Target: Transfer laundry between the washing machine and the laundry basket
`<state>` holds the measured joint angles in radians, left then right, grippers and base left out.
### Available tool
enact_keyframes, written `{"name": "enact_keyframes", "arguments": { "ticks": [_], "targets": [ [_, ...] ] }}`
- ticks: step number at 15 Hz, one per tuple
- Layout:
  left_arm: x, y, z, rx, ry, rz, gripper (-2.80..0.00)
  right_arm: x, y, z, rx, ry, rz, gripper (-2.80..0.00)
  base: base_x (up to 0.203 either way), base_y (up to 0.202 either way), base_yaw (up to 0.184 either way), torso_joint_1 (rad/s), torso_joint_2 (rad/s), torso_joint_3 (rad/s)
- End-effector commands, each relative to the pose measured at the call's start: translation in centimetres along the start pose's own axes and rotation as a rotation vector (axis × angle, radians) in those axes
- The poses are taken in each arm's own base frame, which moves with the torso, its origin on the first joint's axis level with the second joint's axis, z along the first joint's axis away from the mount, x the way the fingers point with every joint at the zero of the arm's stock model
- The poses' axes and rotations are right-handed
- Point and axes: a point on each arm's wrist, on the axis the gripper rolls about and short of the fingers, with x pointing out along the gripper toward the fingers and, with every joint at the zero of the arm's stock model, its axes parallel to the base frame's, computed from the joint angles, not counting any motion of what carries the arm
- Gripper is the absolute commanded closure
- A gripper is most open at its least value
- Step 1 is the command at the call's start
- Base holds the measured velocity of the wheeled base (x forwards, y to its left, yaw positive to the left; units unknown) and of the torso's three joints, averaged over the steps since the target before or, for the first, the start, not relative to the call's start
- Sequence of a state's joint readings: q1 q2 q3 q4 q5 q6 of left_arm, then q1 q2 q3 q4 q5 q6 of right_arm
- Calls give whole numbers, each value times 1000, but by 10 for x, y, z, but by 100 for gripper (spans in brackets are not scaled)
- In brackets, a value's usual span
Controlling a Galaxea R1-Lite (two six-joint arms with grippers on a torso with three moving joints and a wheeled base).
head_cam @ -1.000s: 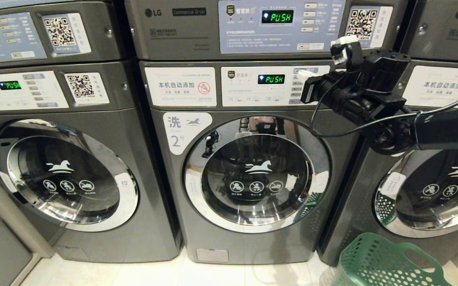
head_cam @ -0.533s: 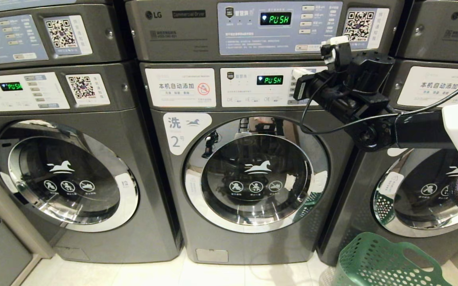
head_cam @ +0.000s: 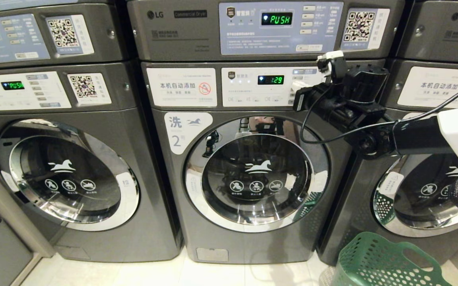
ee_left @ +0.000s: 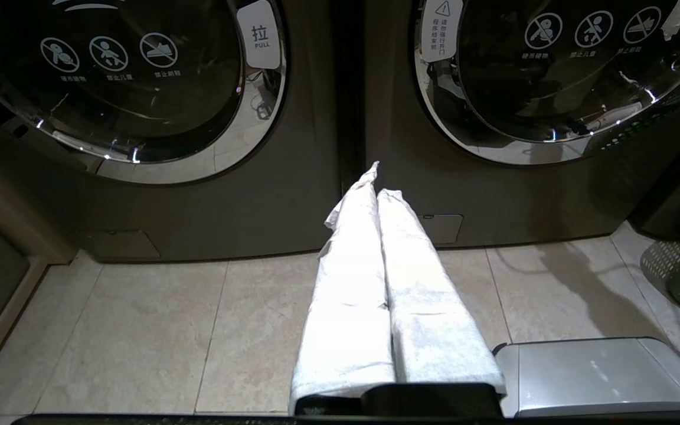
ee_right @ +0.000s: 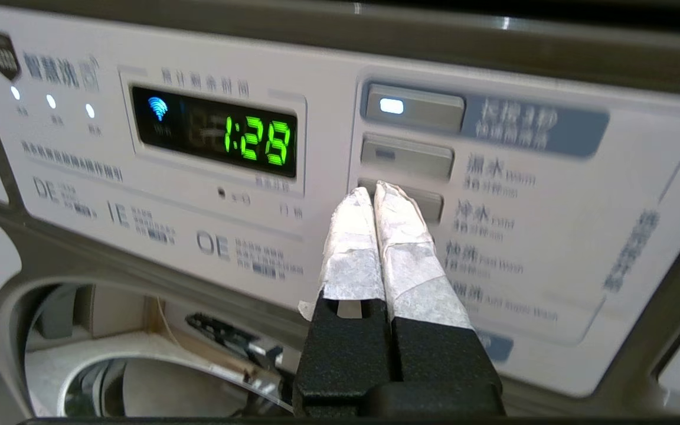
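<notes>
While pressed shut: washing machine (ee_right: 139, 248) ahead.

Your right arm (head_cam: 420, 137) reaches in from three o'clock, wrist raised toward eleven o'clock. Its right gripper (ee_right: 373, 192) is pressed together, wrapped fingertips (ee_right: 399, 206) side by side and probably touching a surface ahead. Your left gripper (ee_left: 377, 183) hangs low, pointing toward twelve o'clock, its wrapped fingers (ee_left: 352, 283) closed and holding nothing.
</notes>
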<state>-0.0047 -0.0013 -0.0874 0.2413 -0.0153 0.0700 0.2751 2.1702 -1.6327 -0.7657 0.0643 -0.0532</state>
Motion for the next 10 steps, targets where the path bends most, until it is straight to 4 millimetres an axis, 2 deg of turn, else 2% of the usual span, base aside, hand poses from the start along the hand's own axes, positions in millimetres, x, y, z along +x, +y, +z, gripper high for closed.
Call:
{"name": "enact_keyframes", "arguments": {
  "ticks": [1, 4, 10],
  "targets": [
    [0, 0, 0, 1, 1, 0, 0, -9, 1, 5, 2, 10, 4, 0, 0, 0, 0, 0, 0, 0],
    [0, 0, 0, 1, 1, 0, 0, -12, 1, 6, 28, 10, 1, 0, 0, 0, 0, 0, 0, 0],
    [0, 0, 0, 1, 1, 0, 0, -22, 1, 24, 69, -14, 2, 0, 0, 0, 0, 0, 0, 0]
  ]
}}
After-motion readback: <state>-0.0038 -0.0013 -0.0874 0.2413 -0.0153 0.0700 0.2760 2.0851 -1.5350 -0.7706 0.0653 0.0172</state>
